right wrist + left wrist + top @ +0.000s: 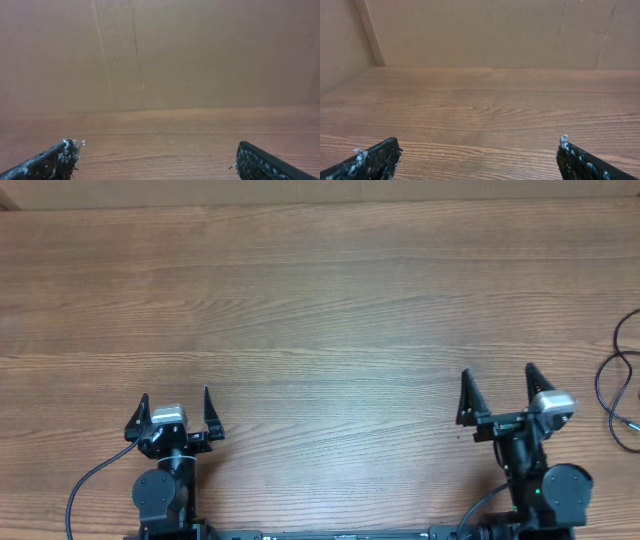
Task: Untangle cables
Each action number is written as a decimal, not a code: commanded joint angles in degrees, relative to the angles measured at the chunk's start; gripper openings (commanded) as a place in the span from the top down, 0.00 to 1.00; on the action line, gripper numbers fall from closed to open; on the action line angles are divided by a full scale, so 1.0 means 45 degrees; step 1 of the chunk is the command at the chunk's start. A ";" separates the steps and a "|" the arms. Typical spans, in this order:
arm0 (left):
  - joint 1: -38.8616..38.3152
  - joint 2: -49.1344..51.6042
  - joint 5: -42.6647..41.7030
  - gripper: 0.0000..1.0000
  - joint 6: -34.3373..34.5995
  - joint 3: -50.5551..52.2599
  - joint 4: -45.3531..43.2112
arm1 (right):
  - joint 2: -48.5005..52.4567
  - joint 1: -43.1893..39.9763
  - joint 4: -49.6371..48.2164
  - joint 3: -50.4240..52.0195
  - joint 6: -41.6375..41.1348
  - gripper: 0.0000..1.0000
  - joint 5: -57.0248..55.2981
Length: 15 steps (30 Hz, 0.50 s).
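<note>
At the far right edge of the wooden tabletop (320,300), the cables (600,383) lie in loose thin black loops, partly cut off by the overhead frame. They sit just to the right of the right gripper (497,372) and do not touch it. That gripper is spread wide, with nothing between its fingers (250,157); its wrist view shows only bare wood and a plain brown wall (200,50) behind. Along the near edge on the other side, well apart from the cables, the left gripper (176,395) is also wide apart and holds nothing. Both point away from the robot's base.
</note>
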<state>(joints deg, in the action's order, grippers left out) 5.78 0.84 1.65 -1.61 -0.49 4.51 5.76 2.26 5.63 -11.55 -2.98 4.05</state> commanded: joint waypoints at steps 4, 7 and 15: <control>0.0136 -0.0141 -0.0141 0.00 0.0165 0.0049 -0.0015 | -0.0899 -0.0393 -0.0602 0.1214 0.0015 0.00 -0.0185; 0.0136 -0.0141 -0.0141 0.00 0.0165 0.0044 -0.0015 | -0.1171 -0.0627 -0.1030 0.1715 0.0015 0.00 -0.0214; 0.0136 -0.0141 -0.0141 0.00 0.0165 0.0044 -0.0015 | -0.1243 -0.0889 -0.2433 0.2463 0.0019 0.00 -0.0656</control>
<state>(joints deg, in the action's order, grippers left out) 5.78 0.84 1.65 -1.61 -0.49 4.51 0.84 -1.21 -4.69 -1.06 -2.96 3.11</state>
